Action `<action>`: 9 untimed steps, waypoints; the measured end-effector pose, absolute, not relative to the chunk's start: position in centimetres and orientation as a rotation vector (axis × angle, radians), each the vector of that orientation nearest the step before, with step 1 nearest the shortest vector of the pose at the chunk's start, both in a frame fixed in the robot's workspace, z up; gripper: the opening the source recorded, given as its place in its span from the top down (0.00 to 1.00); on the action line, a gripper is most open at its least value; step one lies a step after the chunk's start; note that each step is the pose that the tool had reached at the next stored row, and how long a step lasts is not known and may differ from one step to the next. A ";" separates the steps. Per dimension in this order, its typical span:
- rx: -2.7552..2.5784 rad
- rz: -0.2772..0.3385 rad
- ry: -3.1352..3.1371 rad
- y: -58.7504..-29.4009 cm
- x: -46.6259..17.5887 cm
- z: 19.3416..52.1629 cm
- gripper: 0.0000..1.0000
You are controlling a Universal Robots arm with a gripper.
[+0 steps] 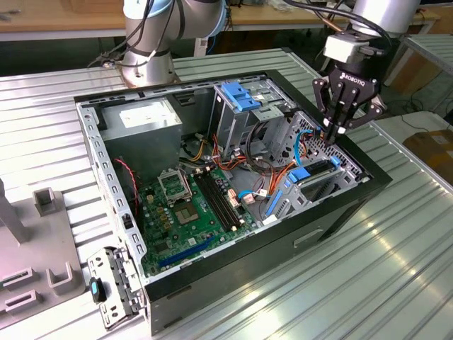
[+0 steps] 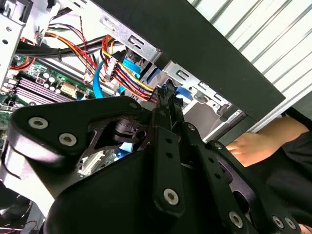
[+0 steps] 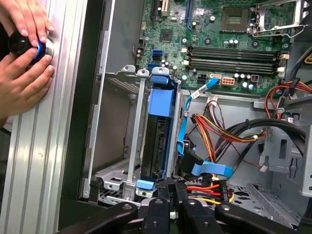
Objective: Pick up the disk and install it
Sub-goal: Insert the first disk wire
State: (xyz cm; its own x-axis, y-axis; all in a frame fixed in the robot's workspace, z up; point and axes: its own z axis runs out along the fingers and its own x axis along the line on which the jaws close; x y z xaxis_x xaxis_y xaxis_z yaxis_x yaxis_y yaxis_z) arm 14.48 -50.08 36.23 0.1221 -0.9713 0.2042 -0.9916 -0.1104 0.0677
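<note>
The disk (image 3: 160, 103), a dark drive in a bright blue carrier, stands on edge in a slot of the metal drive cage (image 3: 127, 146) inside the open computer case (image 1: 333, 212). In the exterior view the disk (image 1: 316, 170) sits in the cage at the case's right end. My gripper (image 1: 331, 132) hangs just above that cage with its fingers nearly together, most likely closed on something thin. In the first wrist view the gripper (image 3: 171, 191) is at the disk's lower blue tab end. The second wrist view shows the gripper (image 2: 165, 96) nearly shut beside the cage and bundled wires.
A person's hands (image 3: 24, 63) rest on a black knob on the ribbed metal table beside the case. The motherboard (image 1: 191, 205), coloured wires (image 3: 214, 131) and a blue cable (image 3: 195, 92) lie close to the cage. A light-blue bracket (image 1: 239, 95) tops the taller bay.
</note>
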 end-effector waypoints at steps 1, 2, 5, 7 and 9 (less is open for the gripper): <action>2.213 0.146 -1.968 -50.5 14.5 36.2 0.84; 2.216 0.142 -1.970 -50.8 14.5 36.2 0.84; 2.218 0.138 -1.973 -51.4 14.5 36.2 0.84; 2.215 0.136 -1.978 -51.5 14.5 36.1 0.84; 2.197 0.134 -1.997 -51.5 14.5 36.0 0.84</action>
